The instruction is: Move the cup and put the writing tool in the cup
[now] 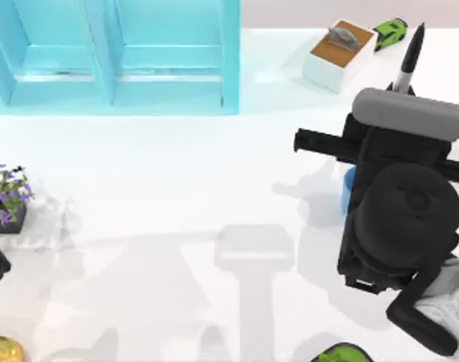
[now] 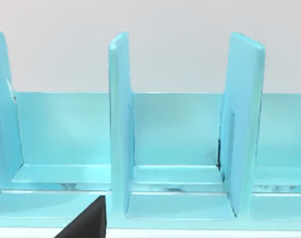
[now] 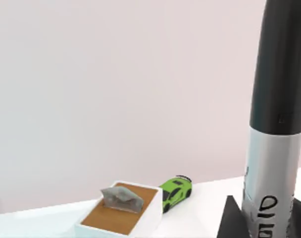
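- Right gripper sat at the table's right side, mostly hidden under its own arm in the top view; it pinched the marker, which stood upright.
- In the right wrist view the marker rose close to the camera, black cap up, grey printed label lower down, with a dark finger pressed beside its base.
- From above, the marker's black tip poked out past the arm's grey housing, toward the back of the table.
- Cup was just a light-blue sliver at the arm's left edge, right half of the table, mostly covered by the arm.
- White box with brown top sat at the back right, a grey lump on it; green toy car just beside it on the right.
- Blue rack with upright dividers was at the back left.
- Left arm parked at the table's left edge; can't tell its claw state.
- Potted plant with purple flowers stood at the left edge.
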Robot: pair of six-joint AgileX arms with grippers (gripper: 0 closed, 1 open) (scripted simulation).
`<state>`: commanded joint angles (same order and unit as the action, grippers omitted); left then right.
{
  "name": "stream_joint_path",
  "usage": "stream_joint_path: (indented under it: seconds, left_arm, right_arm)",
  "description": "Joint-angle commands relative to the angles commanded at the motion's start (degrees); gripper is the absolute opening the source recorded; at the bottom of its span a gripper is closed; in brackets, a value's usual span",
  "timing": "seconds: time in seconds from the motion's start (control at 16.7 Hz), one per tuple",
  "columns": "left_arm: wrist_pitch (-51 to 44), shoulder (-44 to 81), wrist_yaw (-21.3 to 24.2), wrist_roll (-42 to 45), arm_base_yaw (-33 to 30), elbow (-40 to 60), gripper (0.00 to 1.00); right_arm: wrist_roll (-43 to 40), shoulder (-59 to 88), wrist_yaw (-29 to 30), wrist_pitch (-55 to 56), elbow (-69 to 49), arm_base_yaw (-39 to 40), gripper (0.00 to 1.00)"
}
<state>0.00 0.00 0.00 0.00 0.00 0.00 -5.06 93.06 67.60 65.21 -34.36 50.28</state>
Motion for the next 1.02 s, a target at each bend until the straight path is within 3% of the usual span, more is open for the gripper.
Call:
stream_joint_path:
  seconds: [0.24, 0.48, 1.02]
  left_arm:
    - [0.0, 0.0, 0.0, 0.0, 0.0, 0.0, 1.0]
    - [0.0, 0.0, 0.0, 0.0, 0.0, 0.0, 1.0]
    - [0.0, 0.0, 0.0, 0.0, 0.0, 0.0, 1.0]
  right_arm:
    - [0.9, 3.5, -4.1, 1.4, -1.0, -4.1, 0.0]
    - [1.1, 3.9, -4.5, 1.5, -1.2, -4.4, 0.0]
    - [1.1, 3.9, -4.5, 1.5, -1.2, -4.4, 0.68]
